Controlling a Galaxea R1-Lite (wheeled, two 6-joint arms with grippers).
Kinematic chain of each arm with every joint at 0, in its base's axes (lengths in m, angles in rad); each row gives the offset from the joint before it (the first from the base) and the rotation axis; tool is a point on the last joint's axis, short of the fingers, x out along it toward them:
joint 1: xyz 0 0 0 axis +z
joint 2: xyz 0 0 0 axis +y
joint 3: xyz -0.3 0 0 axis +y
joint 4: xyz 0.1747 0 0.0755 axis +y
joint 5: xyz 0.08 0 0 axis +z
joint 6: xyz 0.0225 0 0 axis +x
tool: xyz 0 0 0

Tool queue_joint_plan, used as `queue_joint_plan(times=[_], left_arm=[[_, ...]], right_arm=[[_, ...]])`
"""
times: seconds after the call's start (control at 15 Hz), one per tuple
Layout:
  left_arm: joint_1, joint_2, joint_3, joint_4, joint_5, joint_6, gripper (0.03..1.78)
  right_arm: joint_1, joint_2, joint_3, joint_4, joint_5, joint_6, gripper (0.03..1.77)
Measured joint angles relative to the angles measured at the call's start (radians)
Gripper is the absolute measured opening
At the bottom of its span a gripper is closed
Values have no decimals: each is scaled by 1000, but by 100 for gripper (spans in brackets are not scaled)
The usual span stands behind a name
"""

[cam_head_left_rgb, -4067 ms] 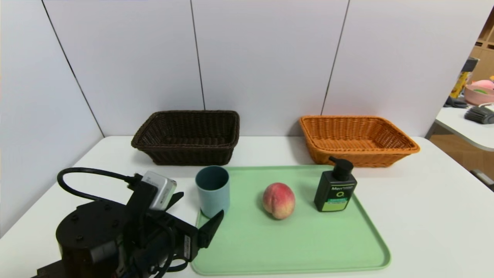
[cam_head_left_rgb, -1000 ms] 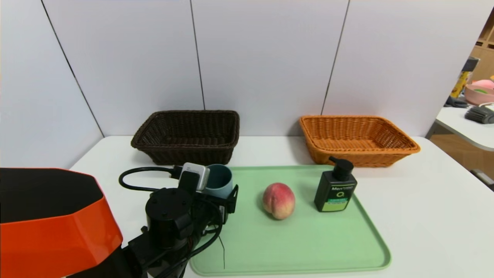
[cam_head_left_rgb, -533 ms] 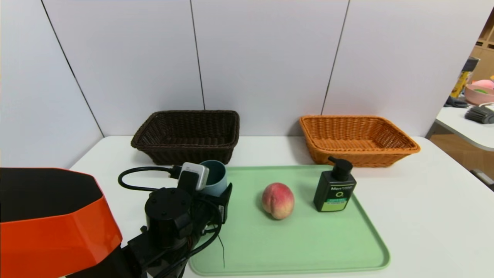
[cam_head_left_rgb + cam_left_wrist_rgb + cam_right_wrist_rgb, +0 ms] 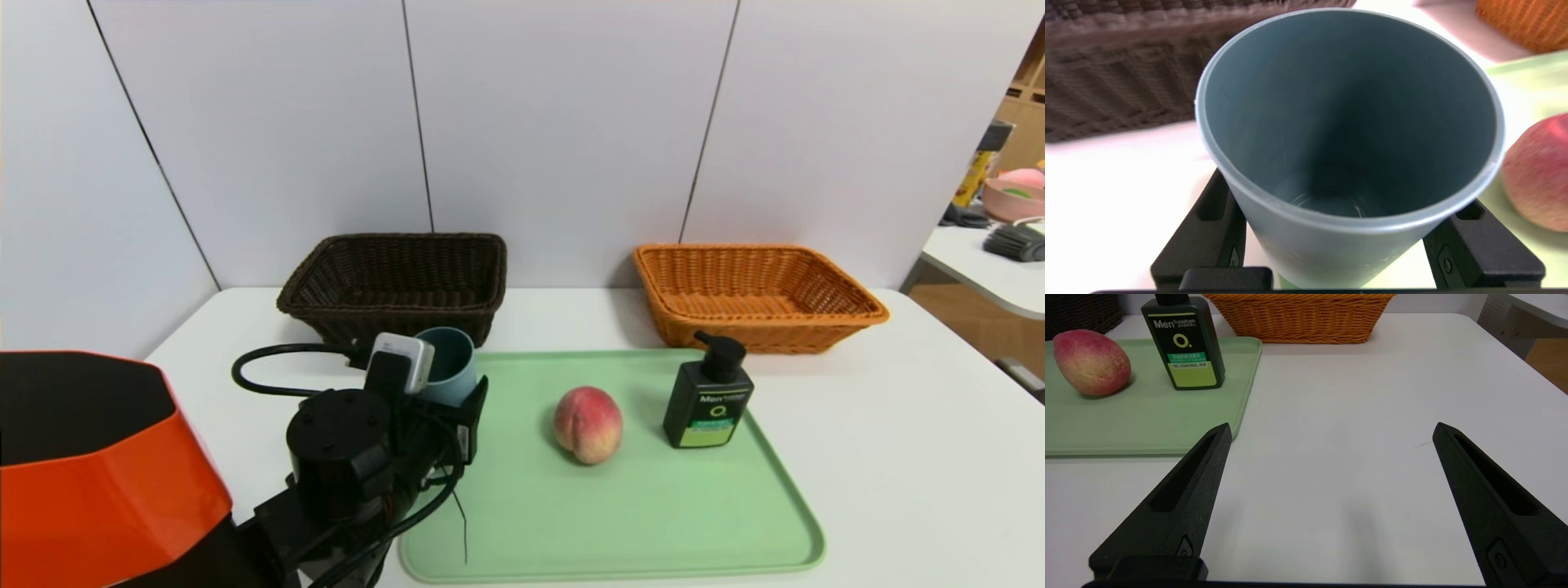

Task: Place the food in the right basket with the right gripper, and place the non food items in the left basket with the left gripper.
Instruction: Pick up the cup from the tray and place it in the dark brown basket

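Left wrist view: plain grey-blue cup (image 4: 1347, 122).

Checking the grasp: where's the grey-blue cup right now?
Head view: the cup sits between the left gripper fingers at the green tray's left edge, before the dark basket.

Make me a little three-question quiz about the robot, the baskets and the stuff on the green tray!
1. True or false: the left gripper is shut on the plain grey-blue cylindrical cup.
2. Multiple choice: what stands nearest the orange-tan woven wicker basket? A) the round red-pink peach B) the small black pump bottle with a green-and-white label C) the cup
3. Fill in: the dark brown woven wicker basket holds ____ items.

Key:
1. True; a finger presses each side of the cup.
2. B
3. No. The right gripper hangs open over the white table, beside the pale green plastic tray.
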State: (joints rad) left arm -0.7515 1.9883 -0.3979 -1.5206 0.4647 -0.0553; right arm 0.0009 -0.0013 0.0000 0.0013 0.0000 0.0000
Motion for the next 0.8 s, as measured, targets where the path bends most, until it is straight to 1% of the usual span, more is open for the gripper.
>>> queue_joint_plan(times=[0.27,0.4,0.53,0.8], left_arm=[[3,-107,-14,2,-4,56,115],[22,-164,-49,53,-4,82,115],[63,-209,-122,131,-8,111,115],[198,-252,-331,355,-31,146,114]], right_arm=[[0,0,0,0,0,0,170],[0,0,0,0,0,0,170],[-1,0,0,0,0,0,170],[-1,0,0,0,0,0,170]])
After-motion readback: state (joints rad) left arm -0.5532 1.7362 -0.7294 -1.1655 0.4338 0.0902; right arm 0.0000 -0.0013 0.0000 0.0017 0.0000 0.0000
